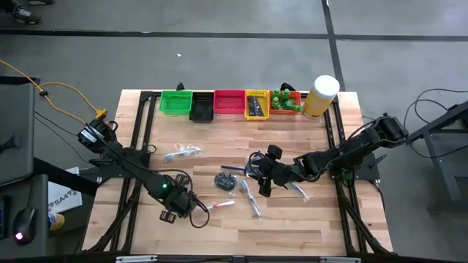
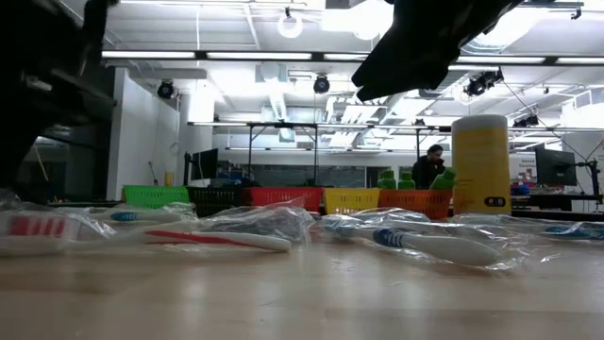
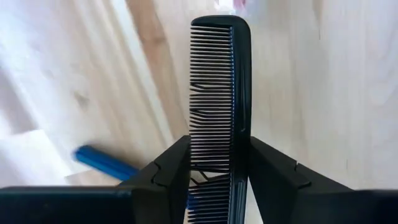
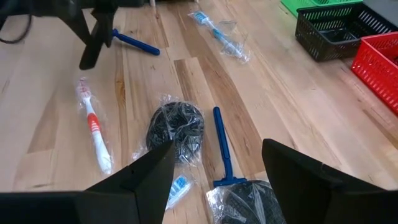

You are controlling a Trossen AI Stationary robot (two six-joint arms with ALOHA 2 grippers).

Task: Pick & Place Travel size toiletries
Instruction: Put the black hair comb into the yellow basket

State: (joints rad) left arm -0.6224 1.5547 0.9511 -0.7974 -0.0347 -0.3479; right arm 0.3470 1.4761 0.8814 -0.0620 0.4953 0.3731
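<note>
We see the left gripper (image 3: 219, 180) pinching a black comb (image 3: 219, 93) between its fingers, low over the front left part of the table (image 1: 307, 219). In the high view that gripper (image 1: 170, 213) sits near the front edge, with a wrapped red-and-white toothbrush (image 1: 221, 205) just beside it.

The right gripper (image 1: 263, 179) hangs over the middle of the table, its jaws spread with nothing between them. Under it, in the right wrist view, we find a dark round disc in clear wrap (image 4: 176, 127), a blue razor (image 4: 221, 146) beside it and a second wrapped disc (image 4: 245, 202) nearer the fingers (image 4: 146, 177).

More wrapped toothbrushes lie loose: one (image 1: 183, 152) toward the left middle, one (image 1: 251, 199) in front of the right gripper.

Along the back edge stand a green bin (image 1: 175, 101), black bin (image 1: 202, 107), red bin (image 1: 229, 102), yellow bin (image 1: 257, 104) and an orange bin (image 1: 287, 111) holding little green bottles (image 1: 285, 101), then a pale-yellow cylinder (image 1: 320, 96) at the right end.
</note>
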